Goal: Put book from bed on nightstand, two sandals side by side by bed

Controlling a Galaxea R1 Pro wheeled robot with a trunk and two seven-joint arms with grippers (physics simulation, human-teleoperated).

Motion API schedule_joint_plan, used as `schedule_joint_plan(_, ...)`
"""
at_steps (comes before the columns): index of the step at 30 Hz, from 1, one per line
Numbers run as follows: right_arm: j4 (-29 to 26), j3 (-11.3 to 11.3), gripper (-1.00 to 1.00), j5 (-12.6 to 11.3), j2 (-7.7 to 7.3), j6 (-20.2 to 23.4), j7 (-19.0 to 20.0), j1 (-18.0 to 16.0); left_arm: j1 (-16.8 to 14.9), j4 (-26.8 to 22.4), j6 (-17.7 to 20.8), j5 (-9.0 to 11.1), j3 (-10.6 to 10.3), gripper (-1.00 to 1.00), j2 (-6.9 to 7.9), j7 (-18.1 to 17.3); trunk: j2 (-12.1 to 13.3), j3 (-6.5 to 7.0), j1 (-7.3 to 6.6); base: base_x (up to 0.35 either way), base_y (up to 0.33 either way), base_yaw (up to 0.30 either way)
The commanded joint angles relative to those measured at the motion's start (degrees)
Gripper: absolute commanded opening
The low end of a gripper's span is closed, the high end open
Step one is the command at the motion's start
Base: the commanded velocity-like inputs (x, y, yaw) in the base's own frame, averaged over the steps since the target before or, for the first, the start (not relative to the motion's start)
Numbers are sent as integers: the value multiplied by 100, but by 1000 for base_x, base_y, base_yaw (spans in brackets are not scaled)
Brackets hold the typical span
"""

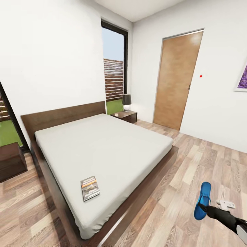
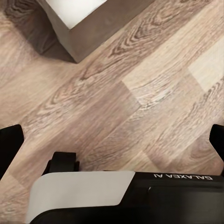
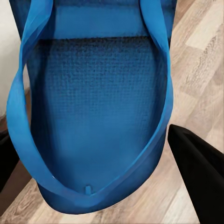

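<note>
1. My right gripper (image 1: 204,207) is clamped on one blue sandal (image 1: 202,200), holding it up off the floor at the foot-end side of the bed. Seen from my right wrist, its sole (image 3: 98,107) is a finely dimpled foam with a smooth Y-shaped strap (image 3: 161,60) over it.
2. My left gripper (image 2: 112,140) hangs over bare floor with its black fingers (image 2: 9,144) spread wide and nothing between them.
3. The floor (image 1: 192,161) is wood plank in mixed pale and brown tones with a strong grain.
4. The book (image 1: 90,188), thin, dark-covered with an orange band, lies flat on the mattress near the foot corner closest to me.
5. The bed (image 1: 103,147) is low, with a plain light grey mattress on a dark brown wooden frame and slab headboard.
6. One dark wooden nightstand (image 1: 12,161) stands at the left of the headboard; another (image 1: 125,116) on the far side carries a small lamp (image 1: 127,101) with a dark shade.
7. Beyond stand a tall black-framed window (image 1: 115,73) and a plain wooden door (image 1: 176,80).
</note>
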Motion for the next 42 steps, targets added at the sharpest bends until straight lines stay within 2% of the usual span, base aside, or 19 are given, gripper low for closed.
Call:
schedule_joint_plan(1,-56,15,-100,-63,-87,23,-24,-2,-6,11,-21,59,-35,100,-1,-19,-4,-8,0,0,0,291)
schedule_joint_plan(7,-259,0,-100,-71,-145,58,-33,-2,-6,11,-15,59,-28,100,-1,-19,-4,-23,0,0,0,291)
schedule_joint_plan(15,-512,-3,-100,-72,-149,455,-27,-2,-6,11,-15,59,-27,100,-1,-21,-4,-43,0,0,0,291)
schedule_joint_plan(26,-521,-16,-100,-93,-149,444,-9,-2,-6,11,-21,59,-27,100,-1,-19,-4,-71,0,0,0,290)
schedule_joint_plan(34,-533,-229,-100,-82,-179,437,-15,-2,-6,5,-21,59,-27,100,-9,-19,-4,-92,0,0,0,290)
schedule_joint_plan(42,-534,-259,-100,-87,-176,445,-10,-2,-6,3,-21,59,-27,100,-9,-21,-4,-112,0,0,0,290)
